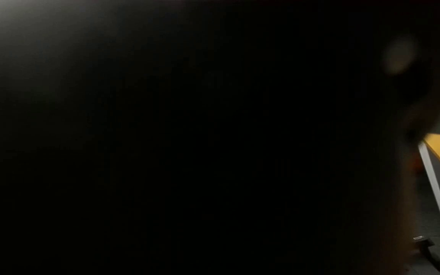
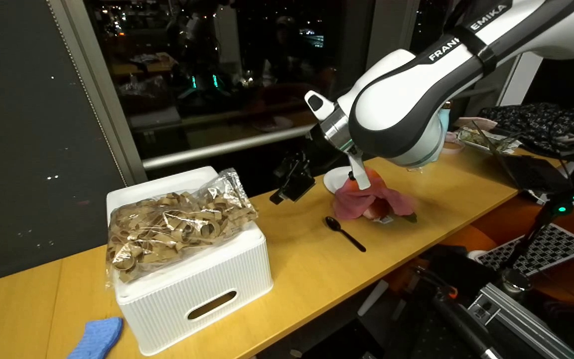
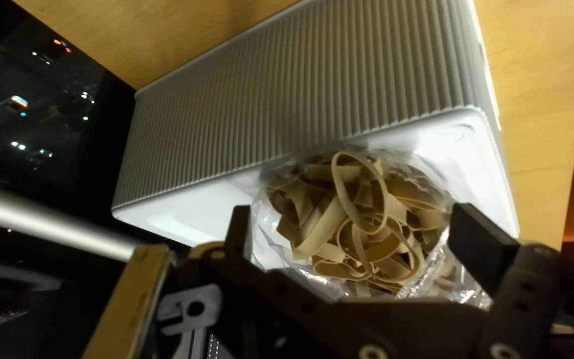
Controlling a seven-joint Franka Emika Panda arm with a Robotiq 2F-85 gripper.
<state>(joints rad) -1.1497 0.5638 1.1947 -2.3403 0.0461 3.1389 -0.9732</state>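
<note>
My gripper (image 3: 351, 227) is open and empty in the wrist view, its two black fingertips wide apart. Between and beyond the fingertips shows a clear plastic bag full of tan ring-shaped strips (image 3: 361, 234). The bag also shows in an exterior view (image 2: 177, 229), lying on top of a white ribbed box (image 2: 202, 279). The box's ribbed side and white top also show in the wrist view (image 3: 292, 109). In that exterior view the gripper (image 2: 287, 192) is above the table, to the right of the bag and apart from it, tilted down toward the left.
A black spoon (image 2: 345, 233), a pink cloth (image 2: 357, 204) over a reddish round thing and a white plate (image 2: 334, 179) are on the wooden table (image 2: 307, 279). A blue cloth (image 2: 96, 336) lies left. A window rail (image 2: 232, 147) runs behind. Something dark blocks most of an exterior view (image 1: 204, 137).
</note>
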